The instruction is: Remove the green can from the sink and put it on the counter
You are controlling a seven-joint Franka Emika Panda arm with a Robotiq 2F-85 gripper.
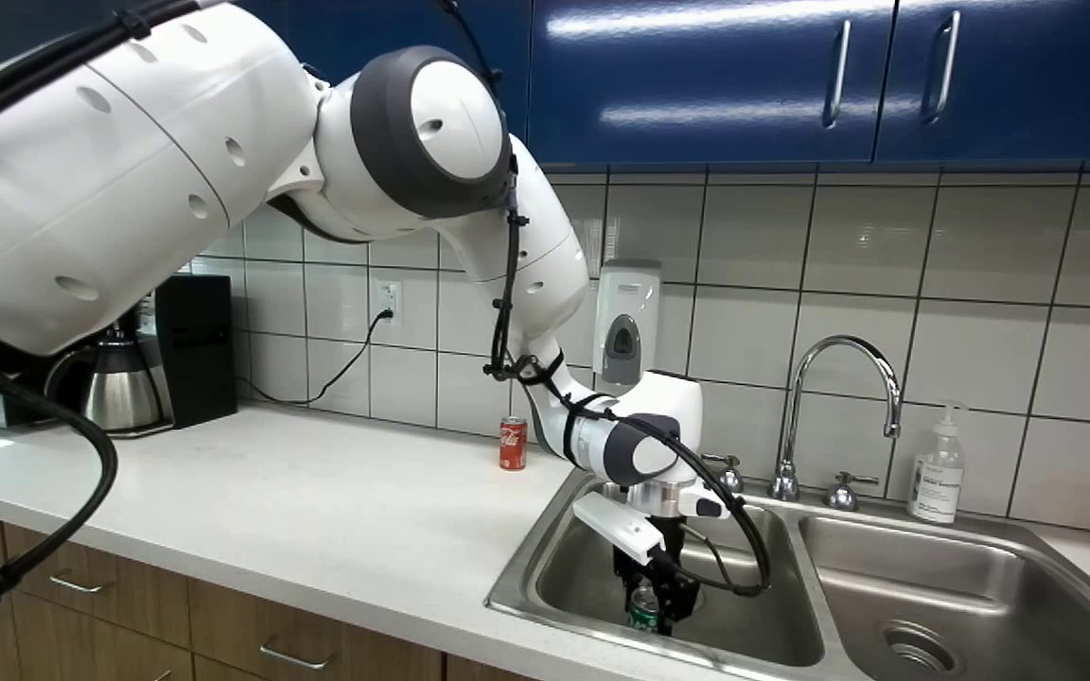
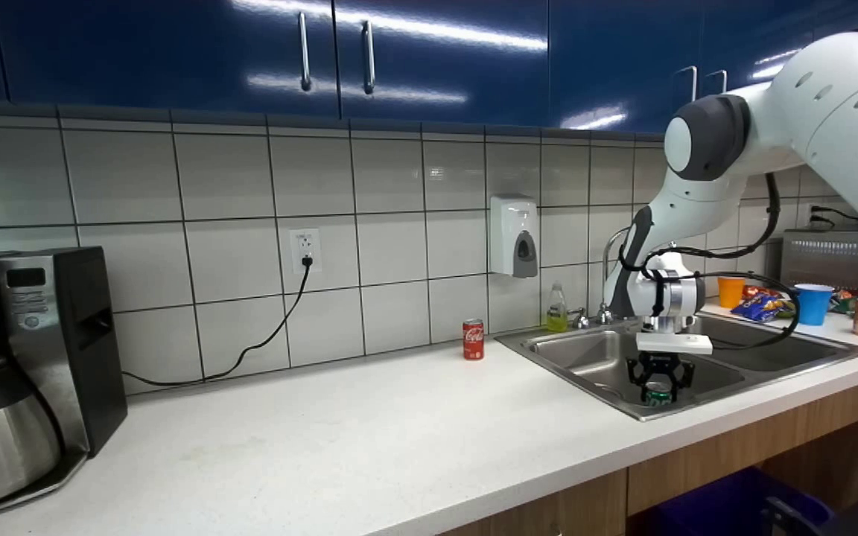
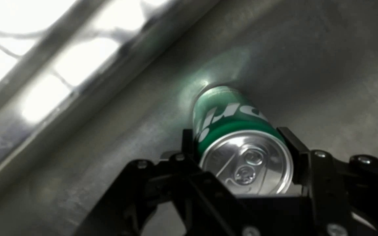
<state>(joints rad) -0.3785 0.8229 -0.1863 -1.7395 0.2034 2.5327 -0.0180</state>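
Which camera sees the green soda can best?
The wrist view: the green soda can looks big there, with silvery lid and some lettering showing. Both exterior views show it small and partly hidden, between the fingers of the claw.

Glossy metal green can [image 3: 241, 139], satiny steel sink [image 1: 772, 596], smooth counter [image 2: 339, 432]

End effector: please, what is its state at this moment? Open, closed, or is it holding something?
End effector: closing on the green can, inside the sink; the can is not lifted yet.
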